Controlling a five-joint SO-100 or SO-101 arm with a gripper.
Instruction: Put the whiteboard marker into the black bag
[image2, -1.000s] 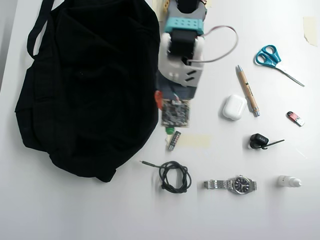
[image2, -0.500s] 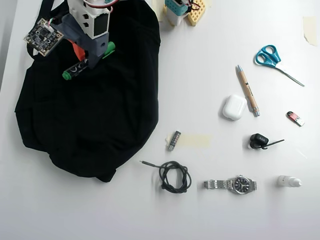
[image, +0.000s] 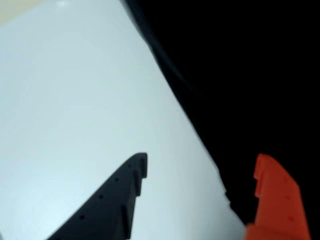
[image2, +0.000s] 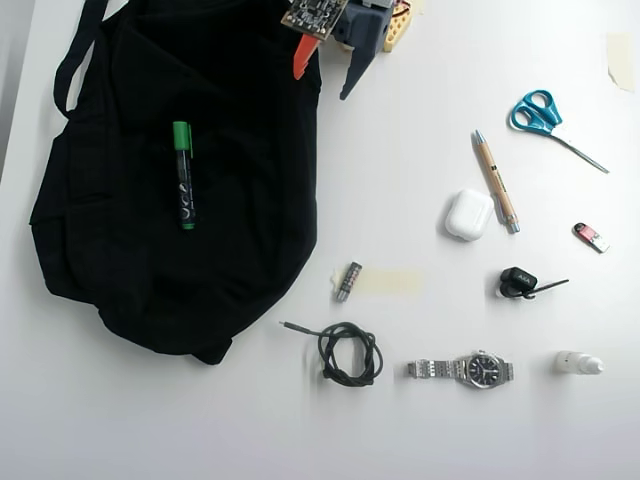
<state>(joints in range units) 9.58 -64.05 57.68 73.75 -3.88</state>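
Note:
The whiteboard marker (image2: 183, 175), black with a green cap, lies flat on top of the black bag (image2: 120, 250) at the left of the overhead view, cap pointing to the far side. My gripper (image2: 323, 82) hangs at the top edge, over the bag's right border, well away from the marker. It is open and holds nothing. In the wrist view the gripper (image: 200, 175) shows a dark finger and an orange finger spread apart, above white table and the black bag (image: 250, 75). The marker is out of the wrist view.
Right of the bag lie a small grey cylinder (image2: 348, 281) on tape, a coiled black cable (image2: 347, 353), a wristwatch (image2: 463, 369), a wooden pen (image2: 495, 180), a white earbud case (image2: 468, 214), scissors (image2: 553, 122), a black earpiece (image2: 520, 283) and a small white bottle (image2: 578, 363).
The gripper let go of the marker, which now rests on the bag. The arm swung back right and up to the top edge by the bag's right border.

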